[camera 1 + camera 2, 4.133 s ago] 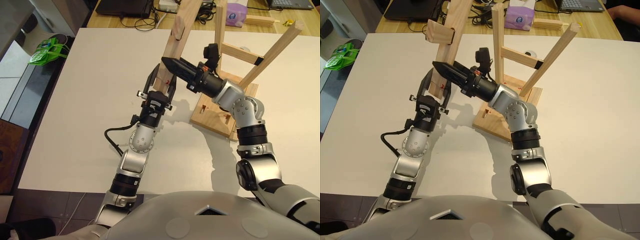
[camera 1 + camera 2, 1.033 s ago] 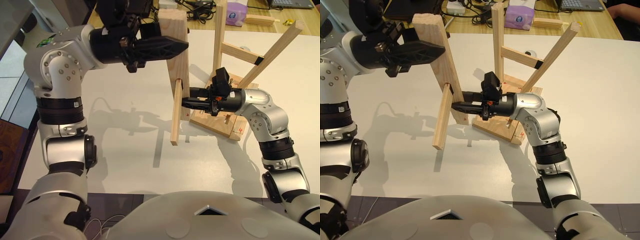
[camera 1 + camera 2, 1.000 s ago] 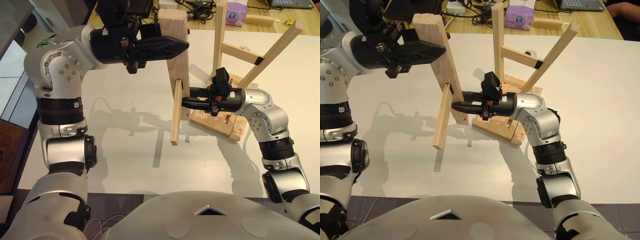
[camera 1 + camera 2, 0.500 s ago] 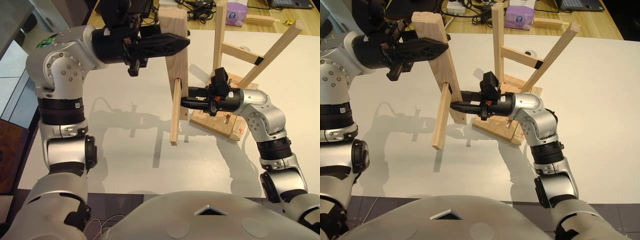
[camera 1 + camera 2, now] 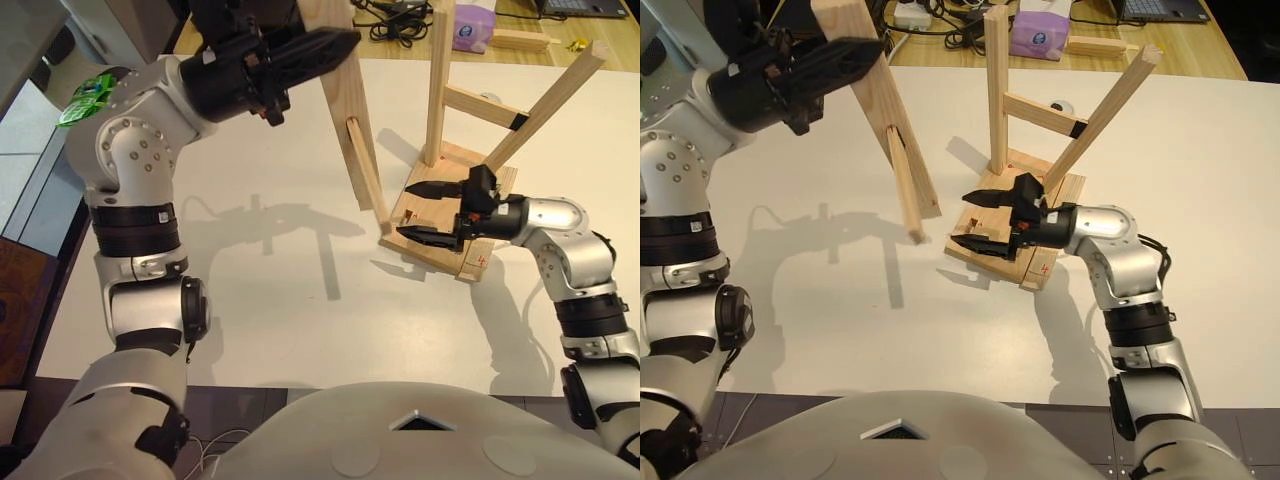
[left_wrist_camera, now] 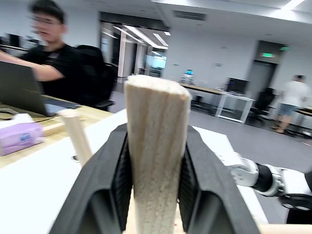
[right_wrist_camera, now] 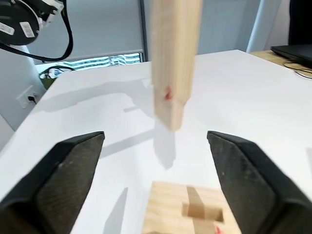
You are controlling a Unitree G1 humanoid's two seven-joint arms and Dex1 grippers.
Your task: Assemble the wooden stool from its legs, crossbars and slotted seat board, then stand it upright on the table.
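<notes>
Upper left: left gripper (image 5: 325, 45) is clamped on the top of a leg (image 5: 350, 100), with a crossbar (image 5: 368, 175) hanging off it. Leg foot hovers just off the left corner of the seat board (image 5: 1035, 265), centre frame. Right gripper (image 5: 425, 211) is spread wide and empty over that end. Step looks like seating the third leg; next, line the foot up with the slot and press down. Keep clear of the standing legs (image 5: 437, 80) upper right. Swing room is on the table (image 5: 250, 300), left.

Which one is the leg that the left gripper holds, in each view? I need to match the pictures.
Left eye view: leg slants from top centre down toward the seat board.
Right eye view: upper left, slanting down.
Left wrist view: clamped between the fingers.
Right wrist view: its end hangs near the seat board.
Shared landmark: seat board.
</notes>
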